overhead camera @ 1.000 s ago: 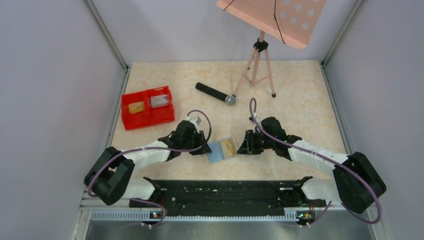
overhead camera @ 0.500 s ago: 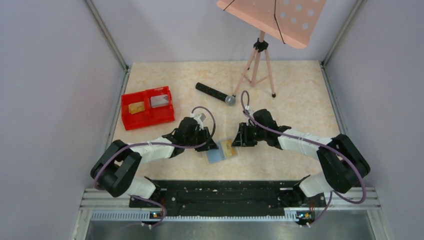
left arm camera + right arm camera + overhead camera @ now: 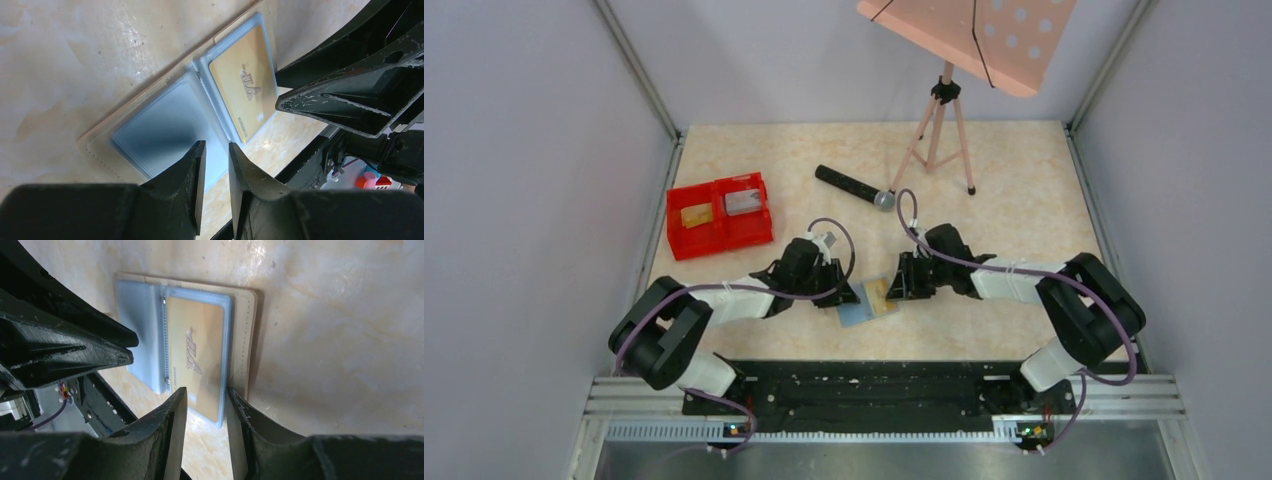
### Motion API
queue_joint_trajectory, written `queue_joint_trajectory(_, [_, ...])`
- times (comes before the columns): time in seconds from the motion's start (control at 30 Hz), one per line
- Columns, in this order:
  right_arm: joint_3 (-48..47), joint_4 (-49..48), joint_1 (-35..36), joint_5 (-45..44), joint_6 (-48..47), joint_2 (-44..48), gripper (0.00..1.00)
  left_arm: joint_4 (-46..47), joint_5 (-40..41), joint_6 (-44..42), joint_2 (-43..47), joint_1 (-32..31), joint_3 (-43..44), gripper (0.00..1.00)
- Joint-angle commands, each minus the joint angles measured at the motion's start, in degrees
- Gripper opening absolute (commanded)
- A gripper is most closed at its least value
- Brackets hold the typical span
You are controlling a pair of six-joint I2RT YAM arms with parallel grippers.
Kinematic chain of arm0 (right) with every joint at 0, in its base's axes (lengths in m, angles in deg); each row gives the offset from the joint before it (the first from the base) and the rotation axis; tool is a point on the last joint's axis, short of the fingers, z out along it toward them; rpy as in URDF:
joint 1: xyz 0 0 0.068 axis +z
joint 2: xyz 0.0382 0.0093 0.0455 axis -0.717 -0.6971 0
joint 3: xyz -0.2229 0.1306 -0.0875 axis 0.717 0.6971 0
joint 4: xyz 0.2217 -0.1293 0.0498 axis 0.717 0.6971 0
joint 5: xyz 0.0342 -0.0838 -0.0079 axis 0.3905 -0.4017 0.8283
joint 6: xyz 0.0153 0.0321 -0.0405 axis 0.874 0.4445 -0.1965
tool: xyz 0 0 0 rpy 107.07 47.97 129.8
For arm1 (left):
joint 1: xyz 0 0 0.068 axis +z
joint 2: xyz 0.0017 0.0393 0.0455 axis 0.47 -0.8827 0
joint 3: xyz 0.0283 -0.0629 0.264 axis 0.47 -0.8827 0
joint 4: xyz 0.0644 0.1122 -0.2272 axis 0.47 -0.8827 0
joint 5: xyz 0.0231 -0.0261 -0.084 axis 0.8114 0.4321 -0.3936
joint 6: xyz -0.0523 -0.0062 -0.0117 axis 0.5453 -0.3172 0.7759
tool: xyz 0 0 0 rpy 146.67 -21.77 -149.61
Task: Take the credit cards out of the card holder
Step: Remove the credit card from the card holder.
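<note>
You are looking at a beige marbled table (image 3: pixel 1024 250) walled in on three sides. At the far right stands a pink music stand (image 3: pixel 969 35) on its tripod (image 3: pixel 939 130). Your two arms reach in from the near edge and meet at the near middle of the table.

At the far left sits a red tray (image 3: pixel 724 242) with two compartments. One holds a gold card (image 3: pixel 696 214) and the other holds a grey card (image 3: pixel 742 203). A black microphone (image 3: pixel 854 187) lies between the tray and the tripod, with its silver head toward the tripod.

The card holder (image 3: pixel 867 302) lies opened flat on the table between your grippers, slightly skewed. Its left panel shows as a pale blue pocket (image 3: pixel 165 125); you cannot tell whether a card sits inside it. Its right panel holds a gold credit card (image 3: pixel 195 362) under a clear sleeve, printed side up.

Your left gripper (image 3: pixel 216 150) is over the blue left panel, close to the centre fold. Its fingers stand a narrow slit apart with nothing between them. Your right gripper (image 3: pixel 206 395) comes in from the right. Its fingers are parted a little wider and straddle one corner of the gold card's sleeve, without clamping it. Whether either gripper's tips touch the holder, you cannot tell from these views.
</note>
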Motion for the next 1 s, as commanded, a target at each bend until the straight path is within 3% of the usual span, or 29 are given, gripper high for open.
queue_joint_trajectory(0.0, [2.34,-5.25,0.53,1.98,1.14,-0.30,0.35,2.32,-0.55,-0.25,-0.15,-0.20,-1.14,0.29])
queue_joint_trajectory(0.2, [3.87,-9.22,0.48,3.81,2.73,-1.25,0.31,2.46,0.05,0.02,-0.11,-0.28,-2.10,0.28])
queue_joint_trajectory(0.43, [6.00,-11.46,0.48,3.90,3.91,-0.85,0.06,1.81,0.65,0.72,2.66,-0.23,-1.37,0.27])
queue_joint_trajectory(0.53, [6.98,-12.53,0.53,4.16,4.65,-0.34,0.00,1.91,0.80,1.60,4.55,-0.27,-0.71,0.27])
queue_joint_trajectory(0.77, [10.19,-21.90,0.48,7.77,10.01,0.94,0.00,8.54,0.16,6.55,6.01,-0.25,-2.89,0.27])
queue_joint_trajectory(0.87, [9.81,-19.52,0.55,6.56,10.20,0.94,0.15,8.32,1.21,6.07,5.55,-0.23,-3.38,0.28])
queue_joint_trajectory(0.97, [8.77,-13.19,0.54,4.29,8.34,3.22,0.22,9.01,0.83,5.98,4.23,-0.27,-4.10,0.28])
